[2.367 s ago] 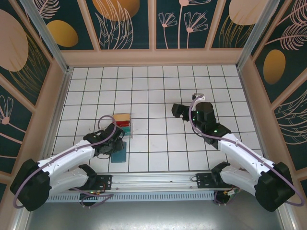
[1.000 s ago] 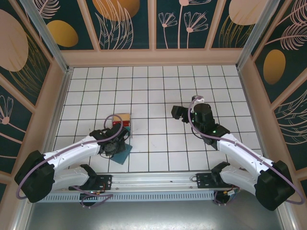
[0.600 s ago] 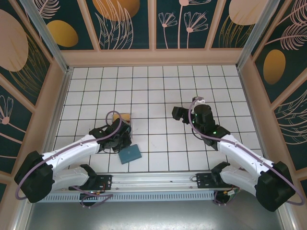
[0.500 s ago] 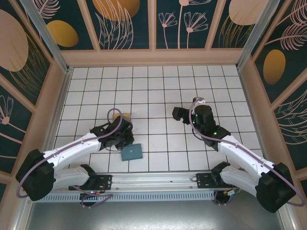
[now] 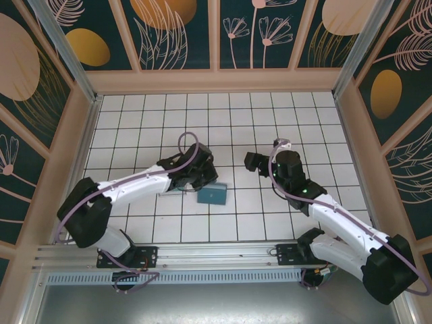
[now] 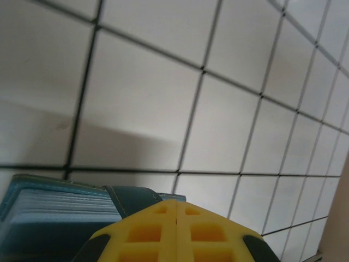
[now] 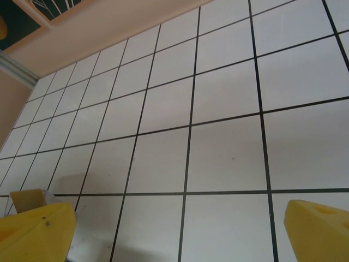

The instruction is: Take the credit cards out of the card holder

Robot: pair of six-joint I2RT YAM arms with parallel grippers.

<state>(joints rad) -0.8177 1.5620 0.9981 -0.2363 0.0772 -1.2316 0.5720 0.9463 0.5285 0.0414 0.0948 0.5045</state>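
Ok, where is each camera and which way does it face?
Top external: above, behind the bases, facing down at the table; both arms, left gripper, right gripper.
Left wrist: on the left arm, facing the card holder past its shut fingers.
Right wrist: on the right arm, facing tiles and wall; open fingers.
Top and left wrist share the card holder.

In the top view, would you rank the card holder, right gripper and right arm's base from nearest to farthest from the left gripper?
1. card holder, right beside the left gripper
2. right gripper, to the right
3. right arm's base, near edge
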